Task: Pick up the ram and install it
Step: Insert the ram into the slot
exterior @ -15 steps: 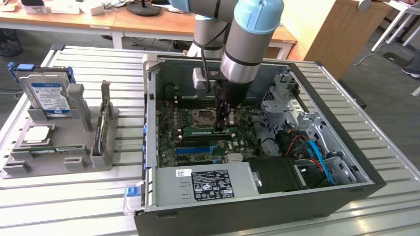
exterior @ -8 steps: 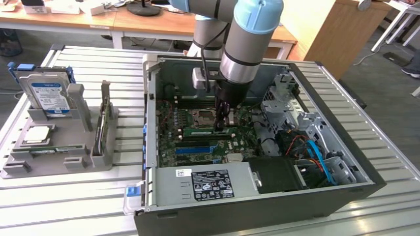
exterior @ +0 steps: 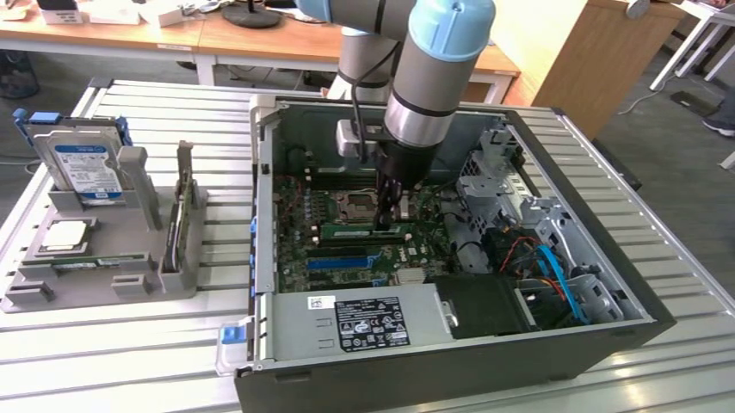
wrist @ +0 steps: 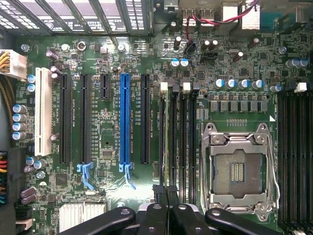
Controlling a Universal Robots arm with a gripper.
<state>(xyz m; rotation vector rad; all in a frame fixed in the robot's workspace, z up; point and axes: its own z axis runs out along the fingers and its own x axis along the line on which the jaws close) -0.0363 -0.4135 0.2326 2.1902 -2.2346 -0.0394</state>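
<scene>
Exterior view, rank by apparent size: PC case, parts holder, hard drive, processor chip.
1. black metal PC case
2. grey plastic parts holder
3. boxy silver blue-labelled hard drive
4. square silver processor chip

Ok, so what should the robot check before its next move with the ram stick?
1. Fingers shut: ok.
2. Fingers down inside the computer case, right at the ram: ok.
3. Ram lying along the memory slots, not across them: ok.
4. Ram gripped, not just touched: cannot tell.
5. Ram pushed fully into its slot: cannot tell.
6. Fingers off the processor socket: ok.
</scene>
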